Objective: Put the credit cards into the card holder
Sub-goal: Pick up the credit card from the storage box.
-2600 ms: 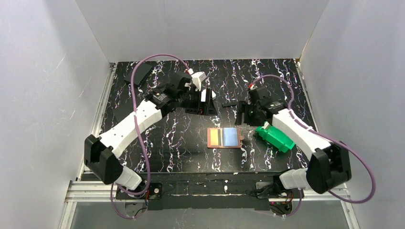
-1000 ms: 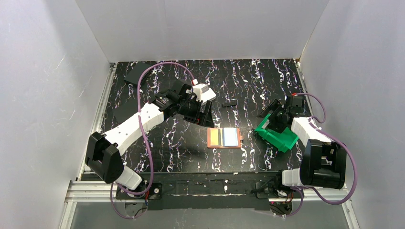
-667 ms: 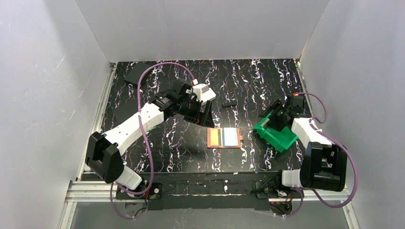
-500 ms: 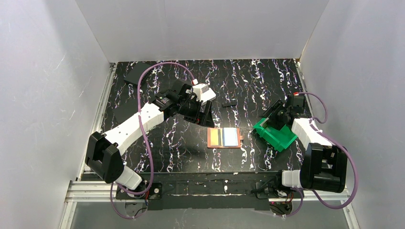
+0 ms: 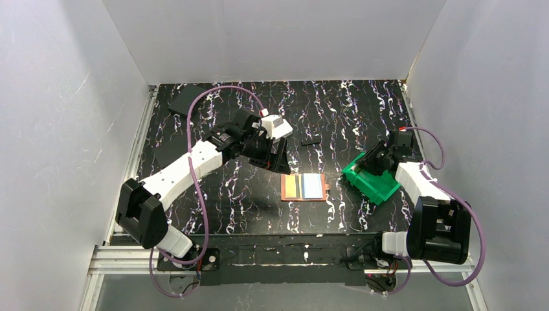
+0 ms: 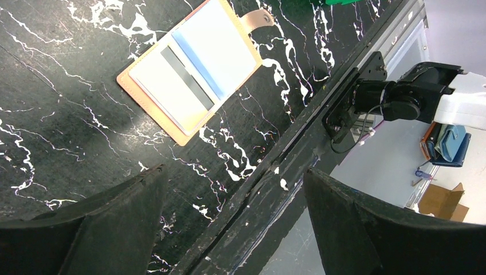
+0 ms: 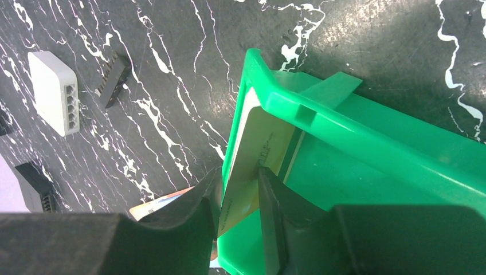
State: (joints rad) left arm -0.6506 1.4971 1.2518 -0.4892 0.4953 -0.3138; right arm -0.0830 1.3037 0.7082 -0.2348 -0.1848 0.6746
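The card holder (image 5: 304,187) lies open and flat mid-table, an orange-brown bifold with grey and light-blue panels; it also shows in the left wrist view (image 6: 192,69). A pale credit card (image 7: 258,154) stands on edge against the inner wall of the green bin (image 7: 372,154). My right gripper (image 7: 239,175) straddles that wall, one finger outside and one inside, pressed on the card and wall together. From above, the right gripper (image 5: 369,165) sits at the bin's (image 5: 379,184) far-left rim. My left gripper (image 6: 235,172) hangs open and empty just behind the holder's left end (image 5: 280,159).
A white rounded box (image 5: 277,125) sits behind the left gripper and shows in the right wrist view (image 7: 51,91). A small black part (image 5: 312,140) lies behind the holder. Dark flat pieces (image 5: 184,100) rest at the back left. The table's front rail (image 6: 321,132) is near.
The right gripper's fingers have closed from wide apart onto the card at the bin's wall, and the bin has shifted slightly up and left. The left arm has barely moved.
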